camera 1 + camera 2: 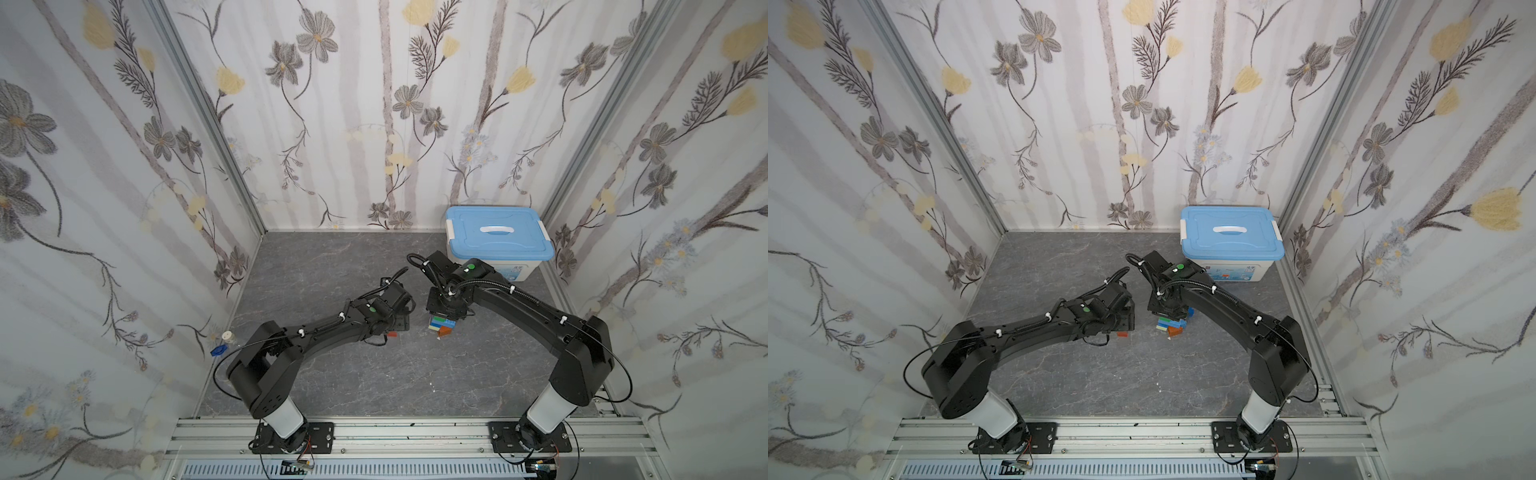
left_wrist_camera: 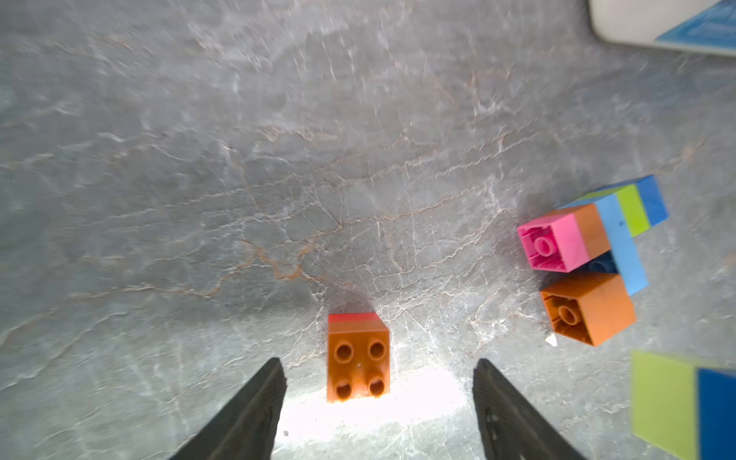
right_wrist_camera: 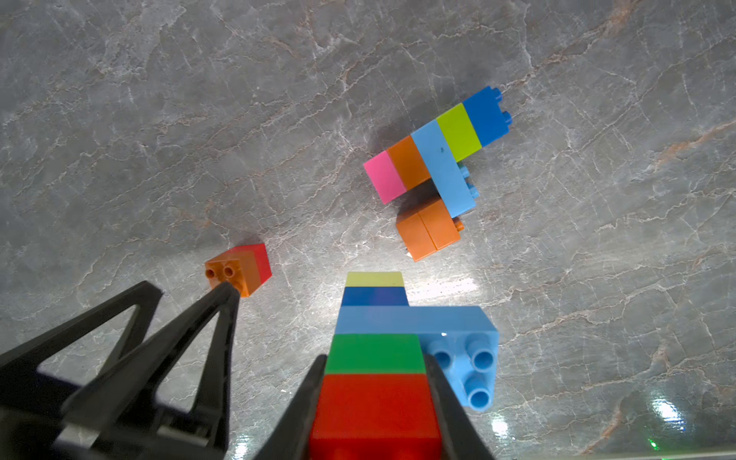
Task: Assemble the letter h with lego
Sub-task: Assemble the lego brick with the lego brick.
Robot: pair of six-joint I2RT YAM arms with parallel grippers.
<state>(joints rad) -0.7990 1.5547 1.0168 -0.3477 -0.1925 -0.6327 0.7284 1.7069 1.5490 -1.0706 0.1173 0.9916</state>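
Left gripper (image 2: pixel 379 361) jaws apart, orange-red pair (image 2: pixel 357 350) lying on the table (image 2: pixel 199 159) between them, ungripped. Right gripper (image 3: pixel 374 357) clamped on the red-green stack (image 3: pixel 376 402). I'd square on the pair's flat sides, close slow. Loose assembly (image 3: pixel 438 159) crowds the right; room left and near.

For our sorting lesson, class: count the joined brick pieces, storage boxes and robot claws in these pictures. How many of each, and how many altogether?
Joined brick pieces: 3 (stack in the right claw, loose flat piece, orange-red pair)
Storage boxes: 1
Claws: 2 (left claw, right claw)
Total: 6
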